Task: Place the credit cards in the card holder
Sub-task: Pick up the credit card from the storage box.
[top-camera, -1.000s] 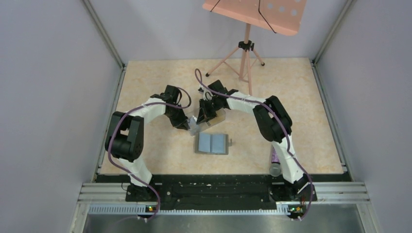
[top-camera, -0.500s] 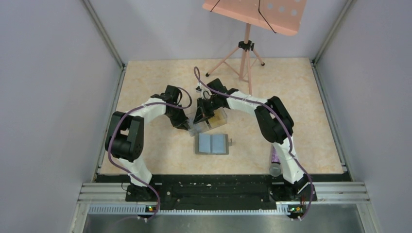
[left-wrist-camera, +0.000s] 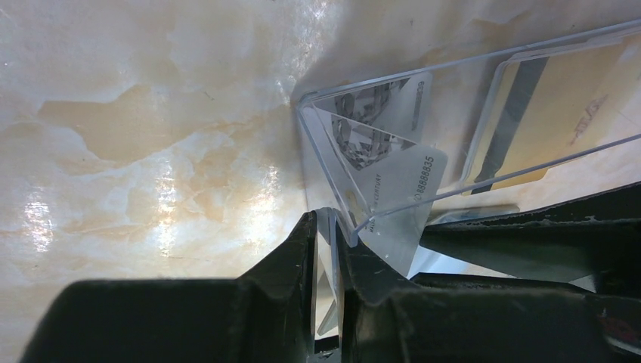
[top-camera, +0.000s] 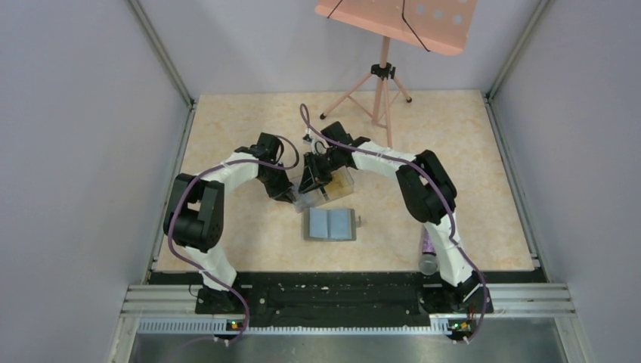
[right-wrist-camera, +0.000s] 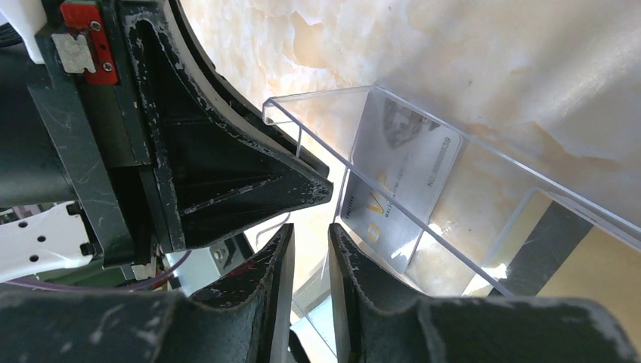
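The clear plastic box (top-camera: 326, 190) lies on the table just beyond the open grey card holder (top-camera: 330, 224). My left gripper (left-wrist-camera: 326, 221) is shut on the box's near corner wall (left-wrist-camera: 332, 159). Inside the box a whitish credit card (left-wrist-camera: 387, 151) leans next to a yellow card (left-wrist-camera: 555, 106) with a dark stripe. My right gripper (right-wrist-camera: 311, 236) hovers at the box's open rim, jaws slightly apart with no card between them. The whitish card (right-wrist-camera: 404, 178) sits just past its fingertips. From above, both grippers (top-camera: 291, 194) (top-camera: 312, 181) meet at the box's left end.
A pink music stand (top-camera: 384, 72) on a tripod stands at the back of the table. A purplish bottle (top-camera: 428, 253) lies beside the right arm's base. A small dark piece (top-camera: 360, 221) rests at the card holder's right edge.
The right gripper's jaws have parted from shut and it has shifted slightly left. The clear box now shows more fully below it. The left gripper has kept its grip on the box.
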`<state>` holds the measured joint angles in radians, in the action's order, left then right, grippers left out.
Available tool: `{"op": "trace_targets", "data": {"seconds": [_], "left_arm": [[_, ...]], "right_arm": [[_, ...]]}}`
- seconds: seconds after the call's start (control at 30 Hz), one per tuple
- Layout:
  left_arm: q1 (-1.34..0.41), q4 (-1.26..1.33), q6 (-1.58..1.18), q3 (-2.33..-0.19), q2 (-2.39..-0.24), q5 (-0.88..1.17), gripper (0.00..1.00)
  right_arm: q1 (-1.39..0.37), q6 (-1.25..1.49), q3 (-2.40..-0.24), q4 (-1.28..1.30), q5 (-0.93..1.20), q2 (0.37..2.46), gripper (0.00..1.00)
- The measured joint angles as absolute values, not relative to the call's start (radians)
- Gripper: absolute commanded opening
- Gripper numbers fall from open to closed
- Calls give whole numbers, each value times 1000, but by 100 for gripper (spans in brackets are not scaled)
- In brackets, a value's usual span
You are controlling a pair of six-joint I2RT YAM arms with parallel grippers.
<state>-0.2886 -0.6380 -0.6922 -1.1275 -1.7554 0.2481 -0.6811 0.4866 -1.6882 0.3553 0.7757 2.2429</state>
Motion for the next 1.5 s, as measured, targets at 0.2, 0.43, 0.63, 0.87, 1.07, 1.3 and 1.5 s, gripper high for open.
{"op": "trace_targets", "data": {"seconds": [0.2, 0.43, 0.63, 0.87, 1.07, 1.3, 1.5], "left_arm": [[-289, -646, -682, -1132, -1757, 249, 0], [-288, -679, -672, -1135, -1757, 237, 0], [-286, -704, -667, -1141, -1757, 226, 0], [-289, -703, -663, -1141, -1757, 232, 0], [-290, -693, -664, -1142, -1759, 242, 0], [-291, -692, -660, -1142, -1760, 241, 0], [-290, -693, -661, -1142, -1759, 233, 0]], "right_arm": [[-684, 460, -1708, 398, 763, 2247, 31], [-685, 458, -1702, 387, 790, 2268, 30], [-678, 569, -1628, 200, 902, 2266, 27], [-701, 612, -1614, 127, 933, 2267, 28], [-718, 496, -1648, 256, 899, 2283, 29], [-737, 419, -1710, 399, 820, 2285, 3], [-736, 369, -1763, 543, 698, 2284, 0]]}}
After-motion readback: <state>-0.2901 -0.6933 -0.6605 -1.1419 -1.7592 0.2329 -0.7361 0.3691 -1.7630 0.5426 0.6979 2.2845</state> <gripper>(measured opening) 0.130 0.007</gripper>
